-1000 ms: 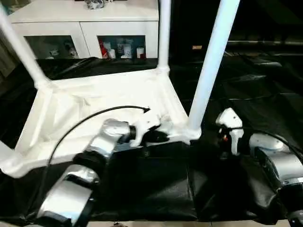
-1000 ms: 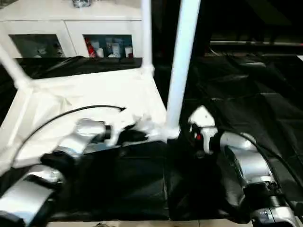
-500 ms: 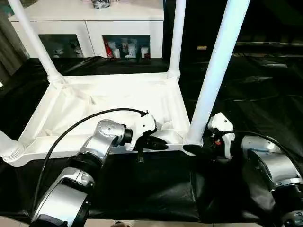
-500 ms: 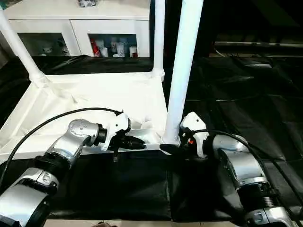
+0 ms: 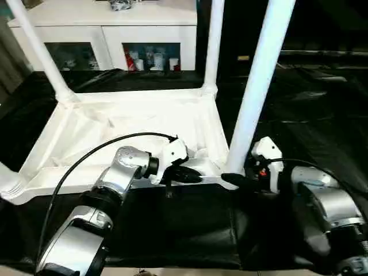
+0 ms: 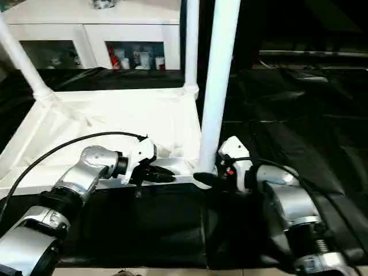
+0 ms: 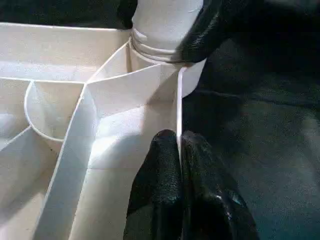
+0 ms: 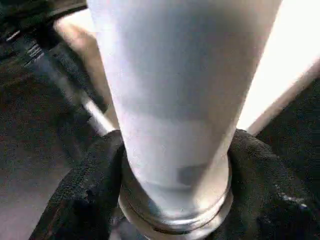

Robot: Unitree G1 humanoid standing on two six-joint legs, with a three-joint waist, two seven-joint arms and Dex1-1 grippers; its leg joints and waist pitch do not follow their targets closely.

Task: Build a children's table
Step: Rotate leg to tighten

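Upside down on the black-covered table point(image 5: 184, 230), the white tabletop point(image 5: 115, 129) carries upright legs in its corner sockets. At the tabletop's near rim, the left end effector point(image 7: 180, 145) is pinched on the thin rim wall, one finger on each side. At the tabletop's near right corner, the right end effector point(image 8: 175, 165) wraps both fingers around the base of the near leg point(image 5: 259, 80), just above the socket.
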